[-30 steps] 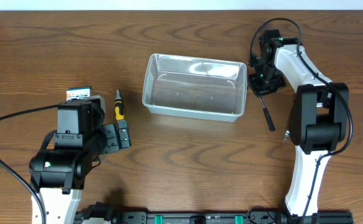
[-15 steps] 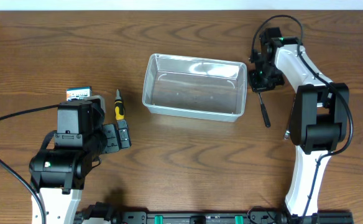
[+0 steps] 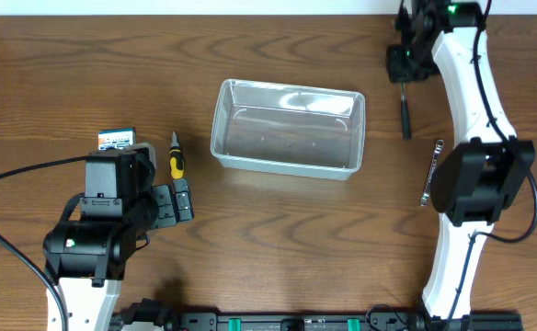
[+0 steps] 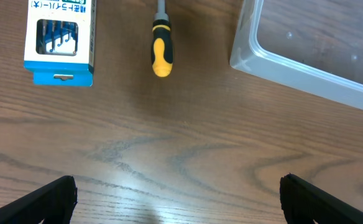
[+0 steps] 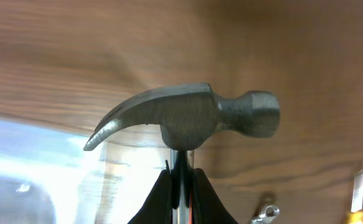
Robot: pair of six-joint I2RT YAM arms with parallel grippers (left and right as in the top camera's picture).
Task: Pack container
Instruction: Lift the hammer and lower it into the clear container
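Note:
The container (image 3: 287,129) is a clear rectangular tub standing at mid table with nothing in it; its corner shows in the left wrist view (image 4: 312,53) and as a pale blur in the right wrist view (image 5: 26,168). My right gripper (image 3: 405,62) is raised at the back right, beyond the tub's right end, and is shut on a hammer (image 5: 188,118) just below its grey steel head. The dark handle (image 3: 405,115) hangs beneath. My left gripper (image 3: 184,199) is raised at the left, wide open, with bare wood between its fingers (image 4: 51,199).
A yellow and black screwdriver (image 3: 176,158) (image 4: 161,53) lies left of the tub, in front of my left gripper. A small blue and white box (image 3: 117,138) (image 4: 60,40) lies further left. A silver wrench (image 3: 431,172) (image 5: 265,213) lies right of the tub.
My right arm has lifted the hammer off the table and carried it toward the back edge. The wrench beside the right arm has come into sight. The left arm has not moved.

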